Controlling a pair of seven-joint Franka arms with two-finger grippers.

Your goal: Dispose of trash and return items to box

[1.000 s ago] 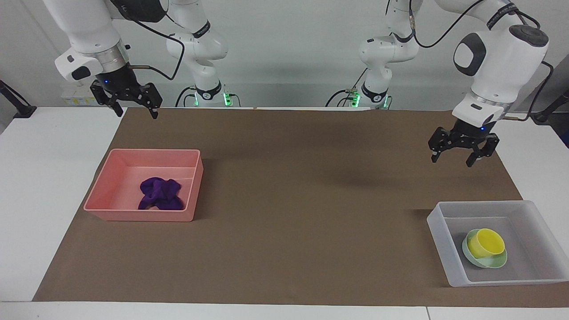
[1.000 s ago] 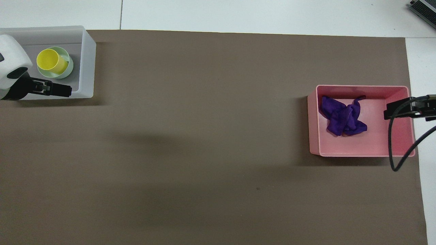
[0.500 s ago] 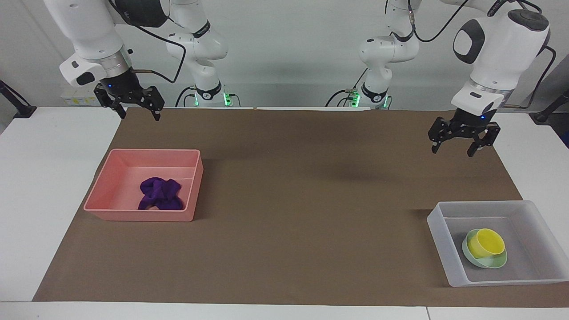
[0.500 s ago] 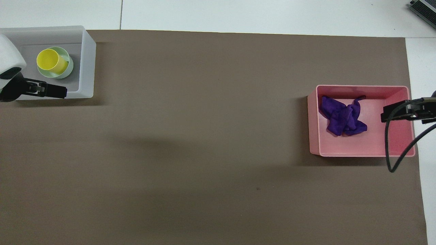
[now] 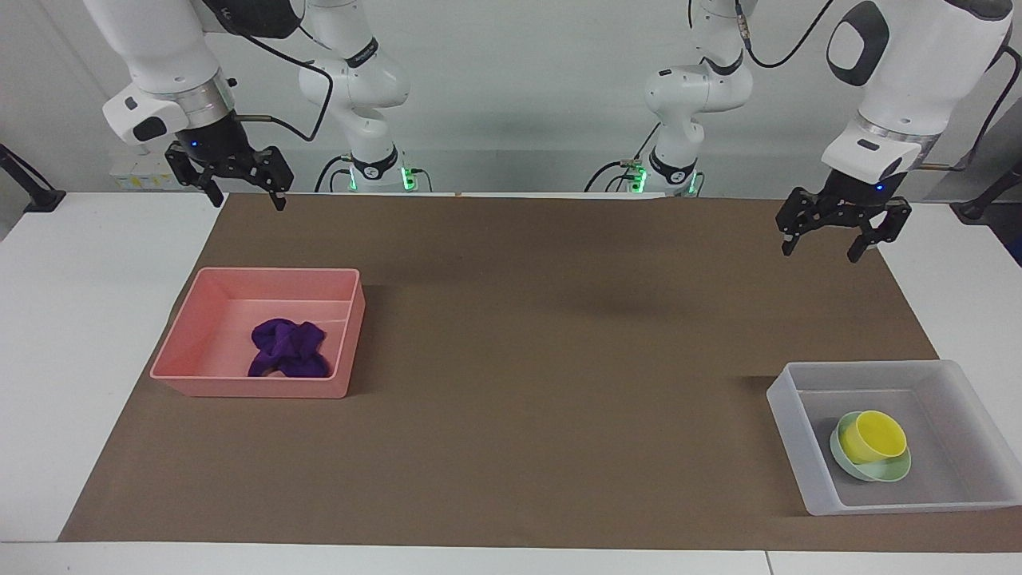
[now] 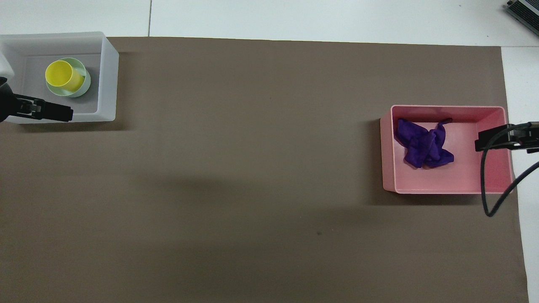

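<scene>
The cloth lies in the pink tray, and the cup sits in the bowl inside the box (so nothing seems left to do). Both the left gripper and the right gripper hang empty above the mat with fingers spread, each on the robots' side of the box; I think the next move is only to park.

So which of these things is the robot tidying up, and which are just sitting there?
Part of the job:
- purple cloth, lying in the pink tray
- yellow cup, sitting in the green bowl
- clear box, holding the bowl and cup

Just there:
- brown mat under everything
- white table
</scene>
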